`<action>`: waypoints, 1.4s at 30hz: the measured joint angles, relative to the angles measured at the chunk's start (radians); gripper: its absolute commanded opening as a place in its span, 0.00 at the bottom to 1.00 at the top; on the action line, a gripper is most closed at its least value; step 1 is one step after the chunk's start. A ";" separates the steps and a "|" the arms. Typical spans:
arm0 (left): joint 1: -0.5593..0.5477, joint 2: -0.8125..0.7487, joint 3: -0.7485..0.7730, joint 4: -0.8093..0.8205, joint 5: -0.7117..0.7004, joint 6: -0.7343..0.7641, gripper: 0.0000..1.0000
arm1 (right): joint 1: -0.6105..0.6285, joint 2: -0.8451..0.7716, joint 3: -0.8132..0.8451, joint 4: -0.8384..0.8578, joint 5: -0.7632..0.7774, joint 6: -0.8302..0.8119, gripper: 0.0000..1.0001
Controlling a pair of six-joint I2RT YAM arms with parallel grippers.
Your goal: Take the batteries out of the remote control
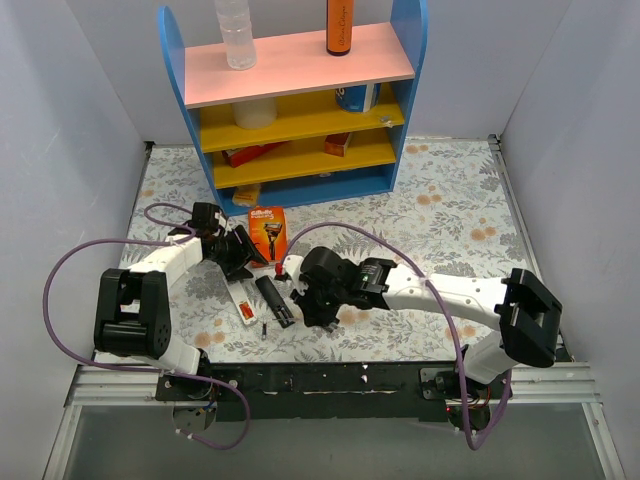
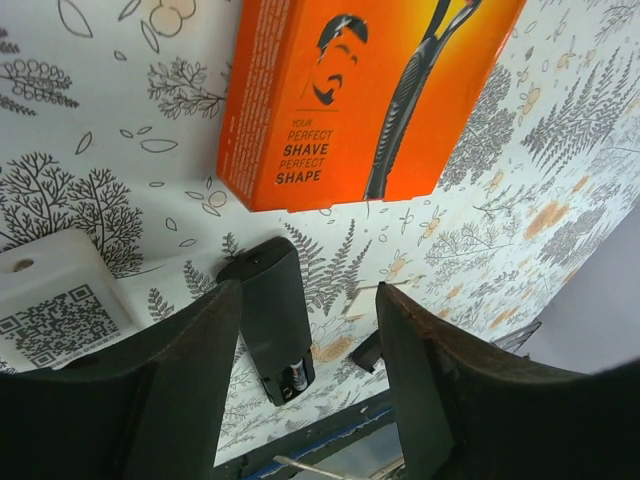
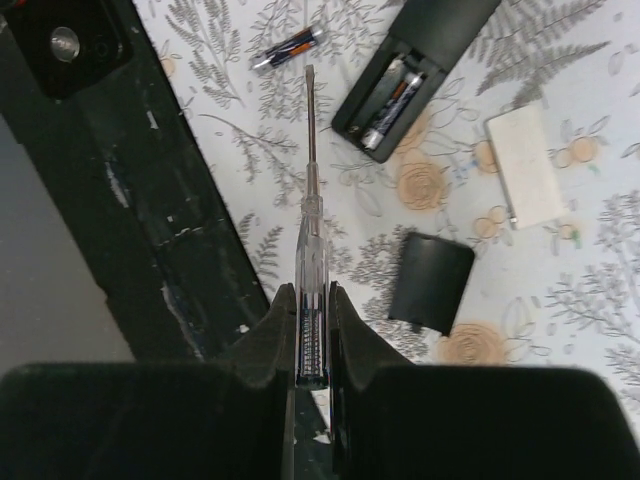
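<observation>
- The right end effector (image 3: pixel 311 296) is pinching the clear handle of a screwdriver (image 3: pixel 309 205), its two fingers pressed against the handle from both sides.
- The screwdriver's thin shaft is pointing away from the wrist camera, low over the floral table (image 3: pixel 560 330), with its tip ending in the gap between the two batteries.
- The remote control (image 3: pixel 432 45) is lying on the table with its back facing up and its battery compartment uncovered.
- One seated battery (image 3: pixel 393 103) is sitting in that open compartment, lying along its length near the remote's end.
- A loose battery (image 3: pixel 288 46) is lying on the table outside the remote, just beside the screwdriver tip and near the dark front rail (image 3: pixel 150 200).
- A black battery cover (image 3: pixel 432 282) is resting flat on the table, apart from the remote and beside the right end effector.
- A white flat rectangular piece (image 3: pixel 527 167) is lying near the remote's open end.
- The left end effector (image 2: pixel 308 300) is hanging over the table with its fingers spread wide and gripping nothing; in the left wrist view the remote is showing between them.
- An orange razor package (image 2: pixel 350 100) is lying flat just beyond the remote.
- A blue shelf unit (image 1: pixel 300 62) is standing at the far side of the table.
</observation>
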 measured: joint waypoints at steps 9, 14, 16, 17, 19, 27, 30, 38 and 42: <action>0.000 0.000 0.031 -0.007 -0.013 0.012 0.57 | 0.033 0.031 -0.014 0.002 -0.049 0.148 0.01; 0.000 0.000 0.033 -0.014 -0.013 0.020 0.57 | 0.036 0.043 -0.024 0.005 -0.003 0.195 0.01; 0.000 0.000 0.033 -0.014 -0.013 0.021 0.57 | 0.036 0.045 -0.031 0.003 0.027 0.202 0.01; 0.000 0.000 0.033 -0.014 -0.013 0.021 0.57 | 0.036 0.045 -0.036 0.003 0.042 0.203 0.01; 0.000 0.000 0.033 -0.013 -0.011 0.022 0.57 | 0.036 0.045 -0.046 -0.003 0.070 0.206 0.01; -0.001 0.000 0.033 -0.010 0.000 0.032 0.57 | 0.038 0.038 -0.060 -0.014 0.168 0.213 0.01; -0.002 0.000 0.033 -0.005 0.009 0.038 0.57 | 0.036 0.035 -0.063 -0.016 0.193 0.214 0.01; -0.019 0.005 0.032 0.008 0.020 0.053 0.57 | 0.015 0.023 -0.076 -0.015 0.227 0.216 0.01; -0.028 0.018 0.032 0.010 0.019 0.055 0.57 | -0.006 0.016 -0.087 -0.011 0.235 0.214 0.01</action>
